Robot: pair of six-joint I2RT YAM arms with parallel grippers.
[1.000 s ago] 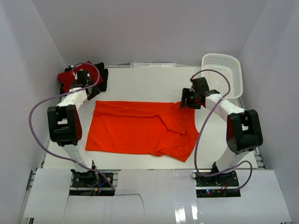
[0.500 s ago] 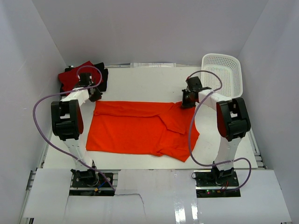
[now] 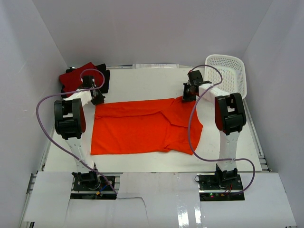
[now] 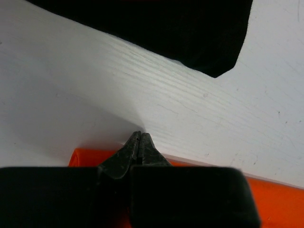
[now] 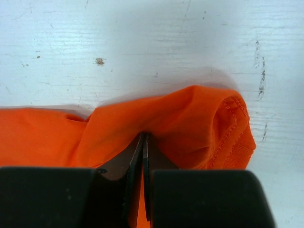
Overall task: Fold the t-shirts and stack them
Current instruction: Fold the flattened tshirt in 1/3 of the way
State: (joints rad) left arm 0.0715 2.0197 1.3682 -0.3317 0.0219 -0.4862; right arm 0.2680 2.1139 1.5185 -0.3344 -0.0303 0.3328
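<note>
The orange t-shirt lies spread flat across the middle of the table. My left gripper is at its far left corner and is shut on that edge. In the left wrist view the jaws meet over the orange t-shirt's edge. My right gripper is shut on the far right corner. In the right wrist view its jaws pinch bunched orange cloth beside a stitched hem. The crimson t-shirt and the black t-shirt lie together at the back left.
A white perforated basket stands at the back right, close behind the right gripper. The black t-shirt's edge lies just beyond the left gripper. White walls close in the table on three sides.
Both grippers closed on the orange t-shirt's far corners and the right one moved toward the back wall. The shirt slid away from the near edge and its far edge pulled straighter.
</note>
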